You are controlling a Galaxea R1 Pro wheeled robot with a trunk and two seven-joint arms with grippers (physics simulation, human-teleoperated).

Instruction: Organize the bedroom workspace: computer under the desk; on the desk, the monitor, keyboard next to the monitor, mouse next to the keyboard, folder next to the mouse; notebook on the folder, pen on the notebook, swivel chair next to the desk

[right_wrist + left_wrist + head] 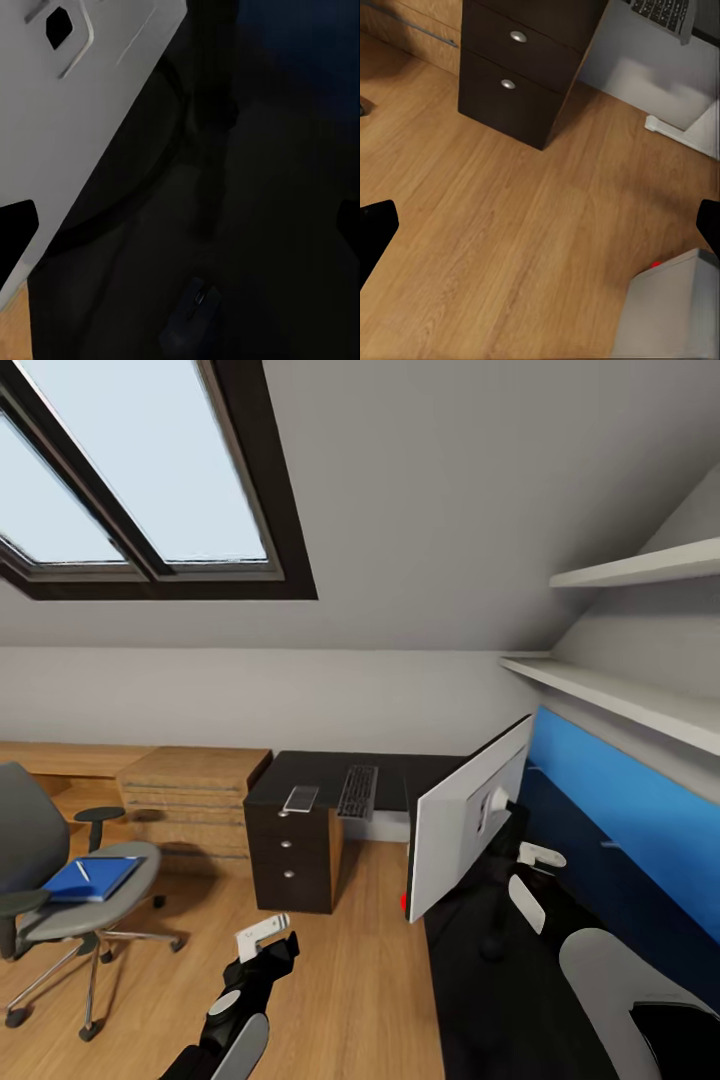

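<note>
I am looking into an attic bedroom used as a home office: a sloped white ceiling with a skylight [130, 490], a wood floor [360, 980], a black desk [320, 772] bearing a keyboard [358, 791] and monitor [465, 822], a swivel chair [60, 880], and wall shelves [620, 695].

The left arm, black-sleeved with grey and white joint covers, rises from the lower edge of the head view; its gripper [268, 938] sits at the arm's tip, white piece uppermost. In the left wrist view, two black fingertips [373, 232] show at opposite edges — jaws spread wide, nothing between them. The right arm, white rounded shells over black, reaches forward from the lower right corner. Its black fingertips [15, 232] likewise stand far apart — holding nothing.
</note>
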